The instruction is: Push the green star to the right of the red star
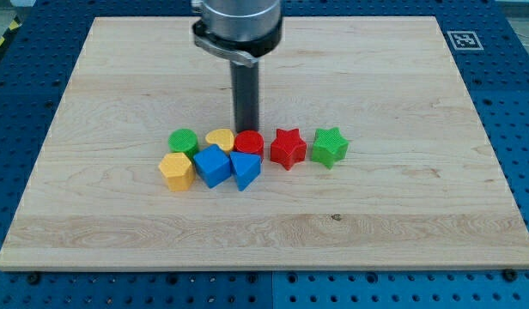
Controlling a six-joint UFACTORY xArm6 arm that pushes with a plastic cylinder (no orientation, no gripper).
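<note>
The green star (329,147) lies on the wooden board (402,206), just to the right of the red star (288,148), with a small gap between them. My tip (246,130) stands just above the red cylinder (249,142), well to the left of both stars and touching neither star.
To the left of the red star lies a cluster: the red cylinder, a yellow heart (219,138), a green cylinder (183,141), a yellow hexagon (176,170), a blue block (212,166) and a blue triangle (245,169). A printed marker (463,39) sits at the board's top right corner.
</note>
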